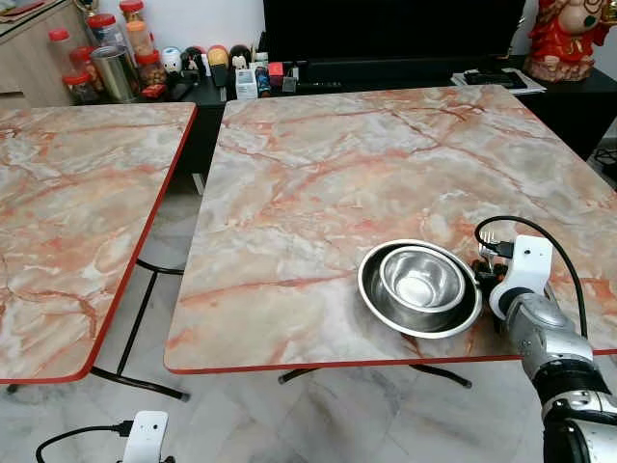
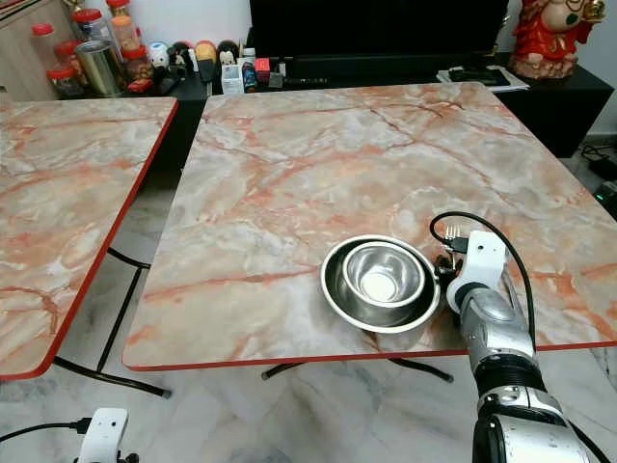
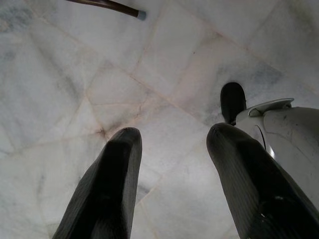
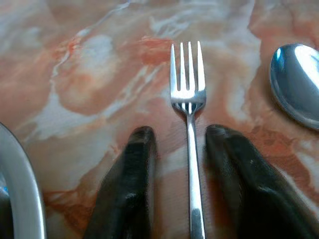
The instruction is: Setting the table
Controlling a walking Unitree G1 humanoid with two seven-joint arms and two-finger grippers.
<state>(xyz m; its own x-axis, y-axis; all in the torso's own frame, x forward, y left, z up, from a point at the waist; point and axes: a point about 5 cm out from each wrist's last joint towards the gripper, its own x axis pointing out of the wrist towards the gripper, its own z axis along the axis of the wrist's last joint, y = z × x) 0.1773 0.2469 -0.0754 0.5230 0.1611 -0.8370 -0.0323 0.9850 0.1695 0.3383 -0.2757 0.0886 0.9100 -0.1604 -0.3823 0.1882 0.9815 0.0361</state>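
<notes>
Two steel bowls sit nested near the front edge of the marble-patterned counter [image 1: 318, 174], toward its right front corner: a wide steel bowl [image 1: 374, 294] with a smaller steel bowl [image 1: 421, 278] inside it, both upright. The wide bowl's rim also shows in the right wrist view.

The right gripper [image 4: 182, 149] is low over the counter just to the right of the bowls, its silver arm reaching in across the front edge. In the right wrist view its two black fingers [image 4: 127, 184] are parted a narrow way, with the handle of a fork [image 4: 188, 99] lying in the gap between them. The fork lies flat on the counter, tines pointing away from the gripper; neither finger can be seen pressing on the handle. A spoon [image 4: 296, 82] lies on the counter beside the fork, on the side away from the bowls, its bowl end facing up and apart from the fork. In the head views the fork tines just show past the wrist, close to the right of the wide bowl.

The left gripper [image 3: 174, 164] hangs down beside the robot over the pale marble floor [image 3: 149, 64], its fingers spread wide with nothing between them.

A second counter [image 1: 67, 212] of the same pattern stands to the left, with a gap between the two. Beyond the far edge, a dark cabinet [image 1: 207, 95] carries jars [image 1: 106, 48] and small figurines [image 1: 217, 60].
</notes>
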